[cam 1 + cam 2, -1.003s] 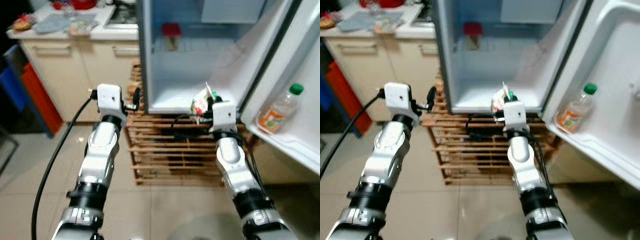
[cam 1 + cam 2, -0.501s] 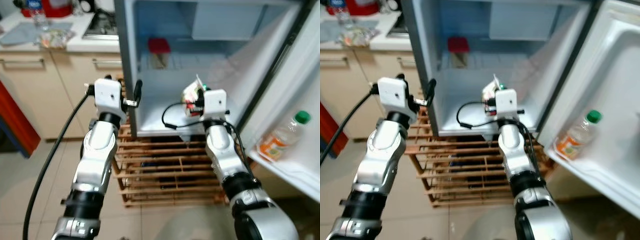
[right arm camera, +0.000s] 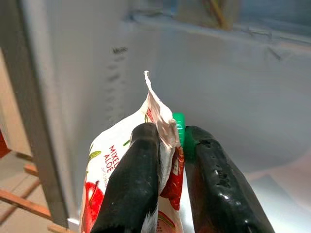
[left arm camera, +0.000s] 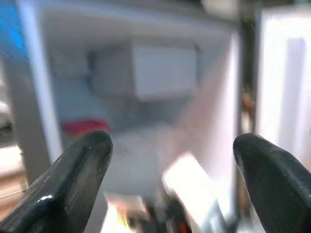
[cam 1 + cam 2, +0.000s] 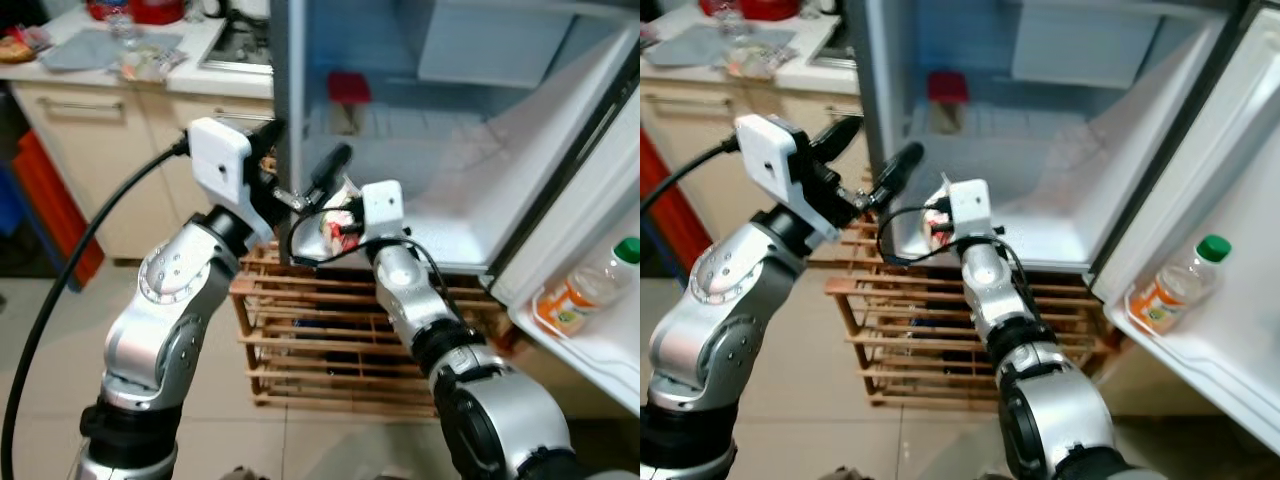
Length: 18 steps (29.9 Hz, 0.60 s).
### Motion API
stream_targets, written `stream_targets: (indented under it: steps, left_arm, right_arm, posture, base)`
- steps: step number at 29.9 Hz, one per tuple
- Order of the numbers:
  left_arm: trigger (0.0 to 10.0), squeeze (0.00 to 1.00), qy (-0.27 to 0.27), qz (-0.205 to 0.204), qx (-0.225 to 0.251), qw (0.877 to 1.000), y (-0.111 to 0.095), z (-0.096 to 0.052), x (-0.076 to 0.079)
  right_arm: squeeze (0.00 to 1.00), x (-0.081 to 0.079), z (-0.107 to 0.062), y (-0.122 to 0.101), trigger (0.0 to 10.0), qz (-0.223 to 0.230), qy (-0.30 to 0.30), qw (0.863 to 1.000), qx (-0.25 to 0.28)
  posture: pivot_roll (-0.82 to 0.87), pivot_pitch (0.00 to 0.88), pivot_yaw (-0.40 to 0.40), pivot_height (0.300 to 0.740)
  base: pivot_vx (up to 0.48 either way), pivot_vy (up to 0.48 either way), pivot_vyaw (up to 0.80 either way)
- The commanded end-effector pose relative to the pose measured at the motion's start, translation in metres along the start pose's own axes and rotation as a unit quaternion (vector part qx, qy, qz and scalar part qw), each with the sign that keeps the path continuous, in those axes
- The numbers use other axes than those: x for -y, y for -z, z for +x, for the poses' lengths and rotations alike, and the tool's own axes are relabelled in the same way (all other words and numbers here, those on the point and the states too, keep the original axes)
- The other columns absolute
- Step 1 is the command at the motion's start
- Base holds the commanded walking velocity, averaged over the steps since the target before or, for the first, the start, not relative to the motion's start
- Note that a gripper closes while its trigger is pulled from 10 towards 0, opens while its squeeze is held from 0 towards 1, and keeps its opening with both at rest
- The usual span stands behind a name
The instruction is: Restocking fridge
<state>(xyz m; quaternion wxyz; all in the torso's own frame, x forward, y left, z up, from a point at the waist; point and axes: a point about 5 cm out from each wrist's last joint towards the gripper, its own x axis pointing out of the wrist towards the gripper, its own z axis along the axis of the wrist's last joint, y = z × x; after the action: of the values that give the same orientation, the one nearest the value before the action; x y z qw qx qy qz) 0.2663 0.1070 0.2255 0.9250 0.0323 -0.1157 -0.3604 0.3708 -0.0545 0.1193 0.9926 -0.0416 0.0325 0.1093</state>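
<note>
Drink pouch (image 3: 146, 160): white, red fruit print, lettering "MIXED ALOE" partly legible, green cap (image 3: 179, 127) at the top. Clamped between the two black fingers (image 3: 133, 189) of the right end effector (image 3: 167, 141), upper edge of the pouch standing up above the fingertips. Held at the front lower edge of the open fridge (image 5: 440, 150), near its left wall, just above the fridge floor.

Right end effector: clenched on the pouch; its silver arm (image 5: 425, 320) reaches forward from low right.

Left end effector (image 5: 300, 165): released, fingers spread well apart, nothing between them. Raised beside the fridge's left wall, one finger (image 5: 330, 165) pointing into the opening, near the pouch but apart from it. A black cable (image 5: 70, 270) trails from its wrist.

Fridge interior: pale, with a white box-shaped compartment (image 5: 495, 40) at the upper back and a red-lidded container (image 5: 347, 92) on the rear shelf.

Fridge door (image 5: 1240, 180): open to the right; its shelf carries a clear bottle (image 5: 1180, 285), green cap, orange label, leaning.

Below the fridge: a wooden slatted rack (image 5: 330, 330) on a tiled floor (image 5: 40, 340).

Left: cream kitchen cabinets under a desk (image 5: 190, 60) bearing a grey cloth (image 5: 85, 45), packets and red items.
</note>
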Motion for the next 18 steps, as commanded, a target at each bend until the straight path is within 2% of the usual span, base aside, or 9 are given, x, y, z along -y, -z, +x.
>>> stream_targets:
  steps: [1, 4, 7, 9, 10, 14, 15, 17, 18]
  left_arm:
    - [10.0, 0.0, 0.029, 0.013, -0.055, 0.998, 0.016, -0.007, 0.007]
    - [10.0, 0.0, 0.037, 0.023, -0.13, 0.991, 0.038, -0.025, 0.007]
    - [10.0, 0.0, 0.02, 0.017, -0.17, 0.985, 0.049, -0.04, 0.006]
    - [10.0, 0.0, 0.013, 0.007, -0.175, 0.984, 0.05, -0.044, 0.006]
    - [10.0, 0.0, 0.006, -0.013, -0.178, 0.984, 0.05, -0.052, 0.008]
    - [10.0, 0.0, 0.002, -0.032, -0.179, 0.983, 0.048, -0.061, 0.012]
    - [10.0, 0.0, -0.006, -0.049, -0.188, 0.981, 0.047, -0.074, 0.018]
    - [10.0, 0.0, -0.011, -0.054, -0.194, 0.979, 0.047, -0.08, 0.021]
    - [10.0, 0.0, -0.018, -0.063, -0.204, 0.977, 0.048, -0.088, 0.027]
  right_arm:
    - [0.0, 0.007, 0.003, -0.002, 0.0, -0.007, 0.019, 1.0, -0.009]
    - [0.0, 0.007, 0.005, -0.007, 0.0, -0.032, 0.031, 0.999, -0.001]
    - [0.0, 0.007, 0.006, -0.012, 0.0, -0.065, 0.041, 0.997, 0.011]
    - [0.0, 0.009, 0.006, -0.012, 0.0, -0.077, 0.048, 0.996, 0.014]
    - [0.0, 0.011, 0.006, -0.011, 0.0, -0.088, 0.058, 0.994, 0.014]
    - [0.0, 0.012, 0.005, -0.009, 0.0, -0.087, 0.063, 0.994, 0.008]
    - [0.0, 0.009, 0.004, -0.006, 0.0, -0.076, 0.062, 0.995, 0.002]
    - [0.0, 0.007, 0.004, -0.006, 0.0, -0.069, 0.062, 0.996, -0.002]
    - [0.0, 0.005, 0.005, -0.006, 0.0, -0.059, 0.066, 0.996, -0.004]
  posture:
    - [0.13, 0.0, -0.04, 0.74]
    - [0.14, 0.0, -0.048, 0.74]
    - [0.15, 0.0, -0.059, 0.74]
    - [0.16, 0.0, -0.063, 0.74]
    - [0.17, 0.0, -0.068, 0.74]
    - [0.18, 0.0, -0.074, 0.74]
    - [0.22, 0.013, -0.079, 0.74]
    - [0.23, 0.026, -0.079, 0.74]
    - [0.24, 0.041, -0.081, 0.74]
  base:
    - [0.0, 0.0, 0.0]
    - [0.0, 0.0, 0.0]
    - [0.0, 0.0, 0.0]
    - [0.0, 0.0, 0.0]
    - [0.0, 0.0, 0.0]
    - [0.0, 0.0, 0.0]
    - [0.0, 0.0, 0.0]
    - [0.0, 0.0, 0.0]
    - [0.0, 0.0, 0.0]
